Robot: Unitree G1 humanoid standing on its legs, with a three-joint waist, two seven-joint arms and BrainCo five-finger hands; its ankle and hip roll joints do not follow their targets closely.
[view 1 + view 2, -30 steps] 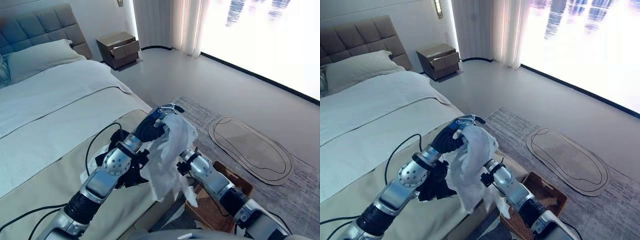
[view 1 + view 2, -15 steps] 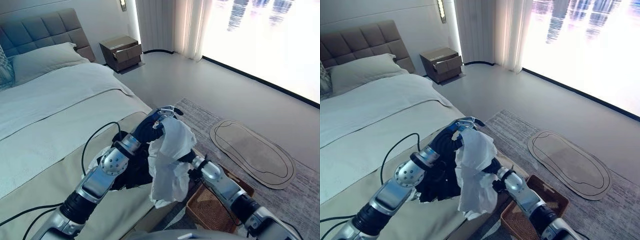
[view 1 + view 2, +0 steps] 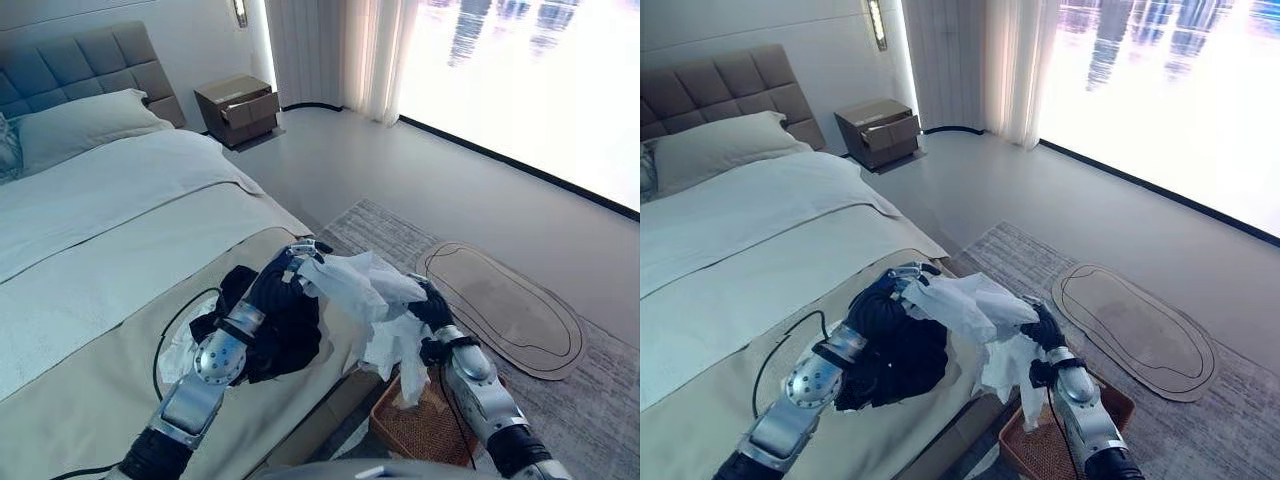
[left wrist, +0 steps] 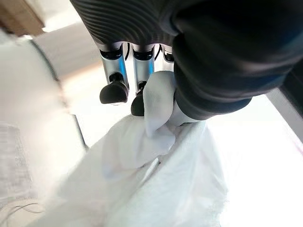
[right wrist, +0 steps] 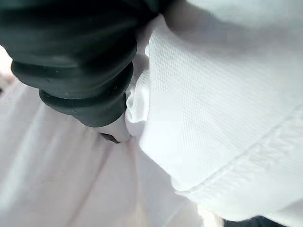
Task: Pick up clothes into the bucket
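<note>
At the foot of the bed [image 3: 90,300] the robot holds a white garment [image 3: 375,300] stretched between its two hands, out past the mattress edge and above the brown woven basket [image 3: 415,430] on the floor rug [image 3: 600,400]. The left hand [image 3: 285,280] has its fingers curled round one end of the cloth; its wrist view shows a fold pinched between the dark fingertips [image 4: 137,105] and the thumb. The right hand [image 3: 432,312] sits at the other end, wrapped in fabric; I cannot tell whether its fingers are closed on the cloth or merely buried in it. The loose tail of the garment hangs down from the right hand toward the basket's opening, which seems to be the reason for carrying it spread this way: the cloth clears the bed edge and drops over the container rather than beside it. A dark garment [image 3: 285,335] lies bunched on the bed under the left arm, with another pale piece [image 3: 175,350] beside it, so by my judgement more clothes remain to be collected.
</note>
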